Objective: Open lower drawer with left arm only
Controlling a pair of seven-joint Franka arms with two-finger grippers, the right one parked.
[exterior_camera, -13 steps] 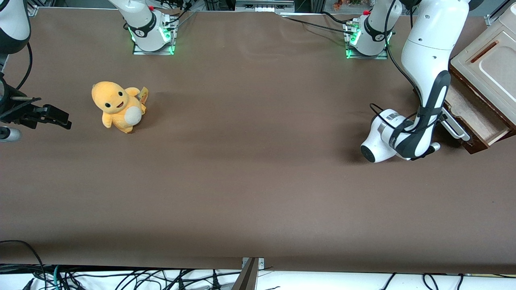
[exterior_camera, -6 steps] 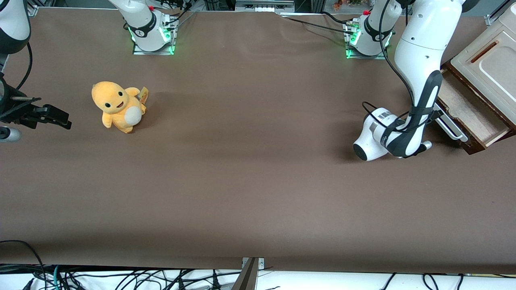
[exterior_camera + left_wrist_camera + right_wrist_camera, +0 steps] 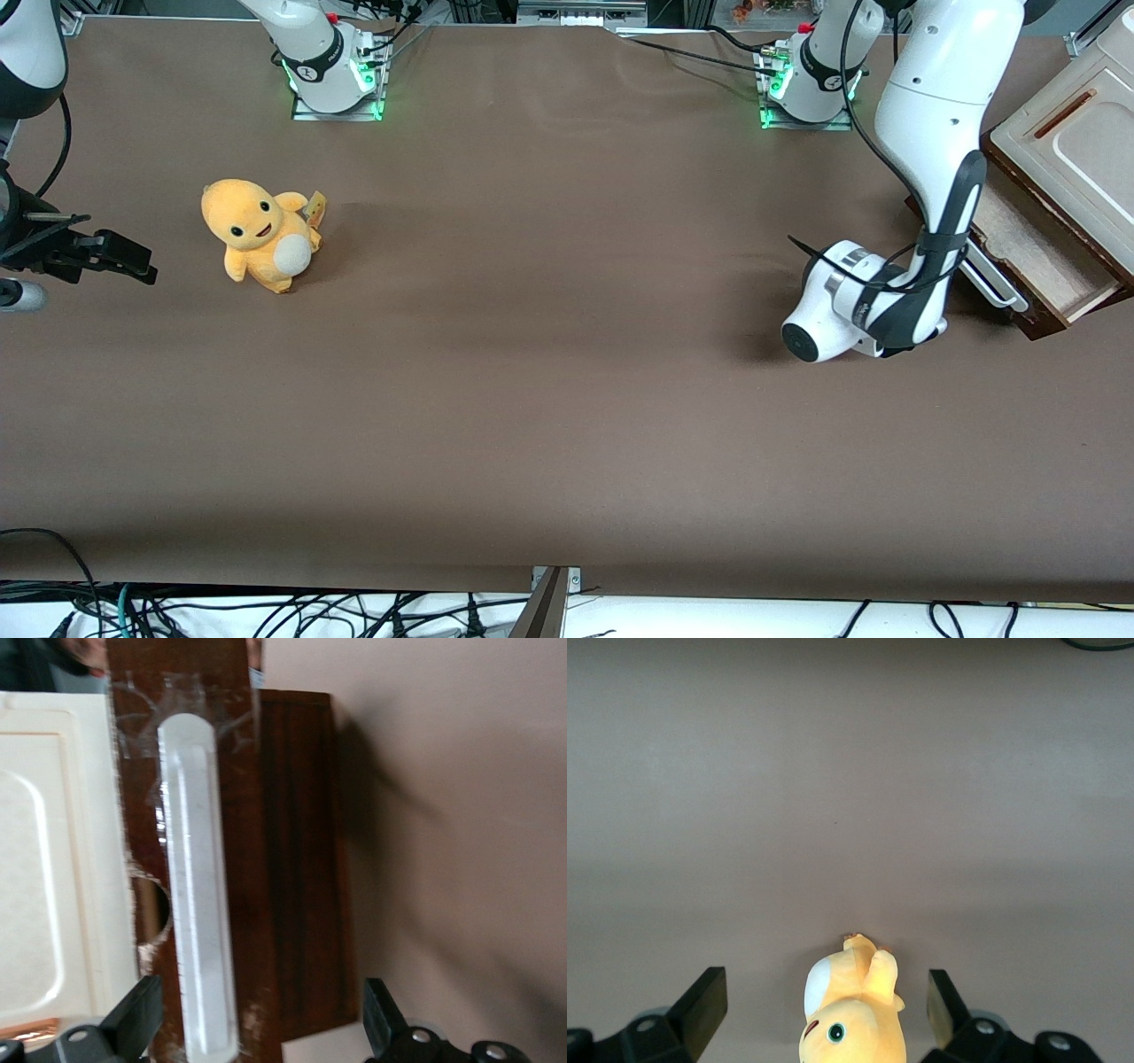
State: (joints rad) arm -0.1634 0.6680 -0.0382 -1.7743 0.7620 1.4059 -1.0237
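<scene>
Drawer (image 3: 1041,257) sitting pulled out at the worktop's working-arm end, showing pale wood inside. Claw (image 3: 257,1028) hanging spread wide in front of its dark front, fingers (image 3: 133,1019) straddling the white handle (image 3: 199,895), gripping nothing. Left arm (image 3: 930,177) bending down over it.

Claw (image 3: 257,1028) let go, arm (image 3: 930,177) backing off.
</scene>
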